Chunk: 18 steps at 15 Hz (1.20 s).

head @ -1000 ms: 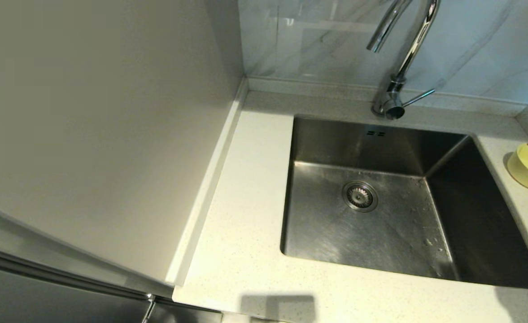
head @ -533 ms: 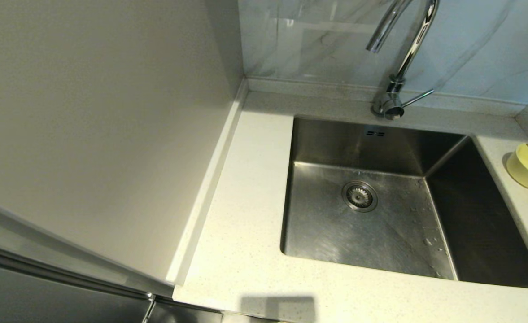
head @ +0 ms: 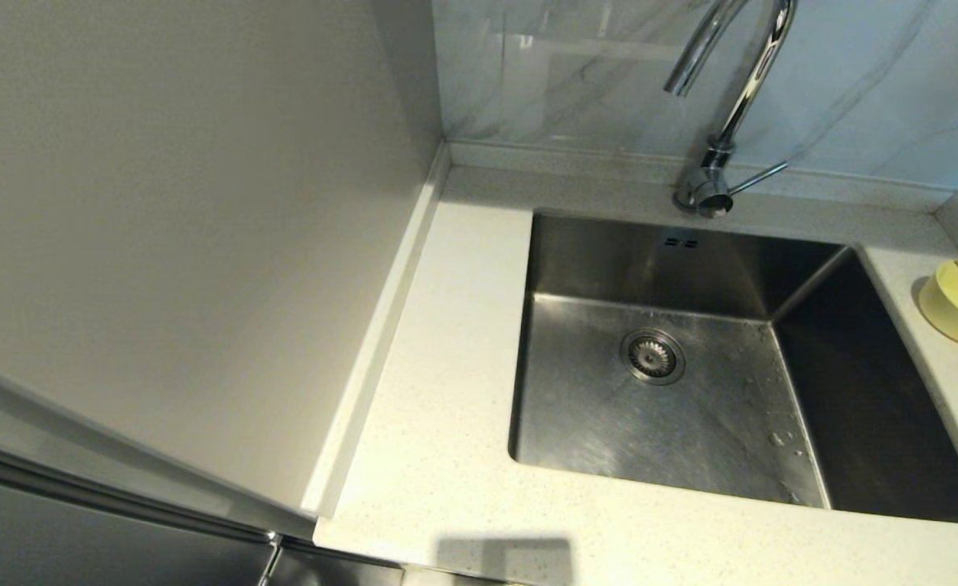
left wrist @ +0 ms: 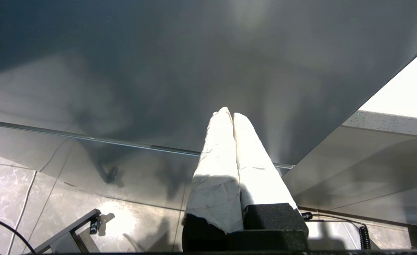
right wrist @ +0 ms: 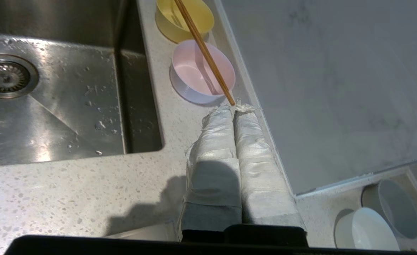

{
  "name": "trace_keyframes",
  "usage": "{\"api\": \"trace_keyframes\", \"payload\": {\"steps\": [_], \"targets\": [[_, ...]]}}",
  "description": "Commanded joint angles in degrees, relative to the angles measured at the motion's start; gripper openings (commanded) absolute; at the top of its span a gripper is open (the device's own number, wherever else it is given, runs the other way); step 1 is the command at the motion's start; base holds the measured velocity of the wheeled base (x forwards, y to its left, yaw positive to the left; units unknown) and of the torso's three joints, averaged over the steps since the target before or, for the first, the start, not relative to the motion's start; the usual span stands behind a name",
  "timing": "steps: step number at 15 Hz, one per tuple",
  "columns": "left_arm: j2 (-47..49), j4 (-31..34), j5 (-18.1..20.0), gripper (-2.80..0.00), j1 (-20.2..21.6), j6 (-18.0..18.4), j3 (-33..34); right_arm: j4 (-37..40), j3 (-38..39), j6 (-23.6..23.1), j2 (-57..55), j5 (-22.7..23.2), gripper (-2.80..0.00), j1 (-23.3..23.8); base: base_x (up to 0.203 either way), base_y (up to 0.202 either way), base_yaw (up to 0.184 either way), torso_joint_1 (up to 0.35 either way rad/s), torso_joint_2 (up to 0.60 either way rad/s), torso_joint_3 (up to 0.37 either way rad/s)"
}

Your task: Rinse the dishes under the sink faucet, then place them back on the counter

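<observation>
White-taped fingers of my right gripper [right wrist: 234, 110] are pressed together on nothing, tips just short of the near end of the chopsticks [right wrist: 204, 51]. These lie across the pink bowl [right wrist: 202, 77] and the yellow bowl [right wrist: 184, 18], both on the counter [right wrist: 70, 198] beside the sink [right wrist: 52, 106], within my reach. The faucet [head: 727, 106] runs no water, and the basin holds only droplets. My left gripper [left wrist: 233, 117], likewise clenched and empty, hangs parked below counter level. Neither arm shows in the head view.
</observation>
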<state>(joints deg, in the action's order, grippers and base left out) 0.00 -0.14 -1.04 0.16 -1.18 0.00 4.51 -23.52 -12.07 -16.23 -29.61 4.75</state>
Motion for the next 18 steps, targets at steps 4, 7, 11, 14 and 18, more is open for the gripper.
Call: {"api": "trace_keyframes", "payload": {"steps": [4,7,11,14,18], "targets": [[-0.18,-0.03,-0.02,-2.8,0.02,-0.05,0.0,0.16,2.79,0.27,1.86,-1.6,-2.8,-3.81,0.0,0.0,0.0,0.0,0.0,0.0],[-0.18,-0.03,-0.02,-2.8,0.02,-0.05,0.0,4.79,3.73,-0.86,9.19,-2.62,-2.8,-5.06,0.0,0.0,0.0,0.0,0.0,0.0],[-0.18,-0.03,-0.02,-2.8,0.02,-0.05,0.0,5.47,3.77,-2.14,13.1,-2.59,-2.8,-5.12,0.0,0.0,0.0,0.0,0.0,0.0],[-0.18,-0.03,-0.02,-2.8,0.02,-0.05,0.0,3.4,6.82,-3.74,16.23,-2.22,-2.8,-5.1,0.0,0.0,0.0,0.0,0.0,0.0],[-0.18,-0.03,-0.02,-2.8,0.02,-0.05,0.0,-5.84,14.08,-8.02,16.23,9.56,-2.8,-5.09,0.0,0.0,0.0,0.0,0.0,0.0]]}}
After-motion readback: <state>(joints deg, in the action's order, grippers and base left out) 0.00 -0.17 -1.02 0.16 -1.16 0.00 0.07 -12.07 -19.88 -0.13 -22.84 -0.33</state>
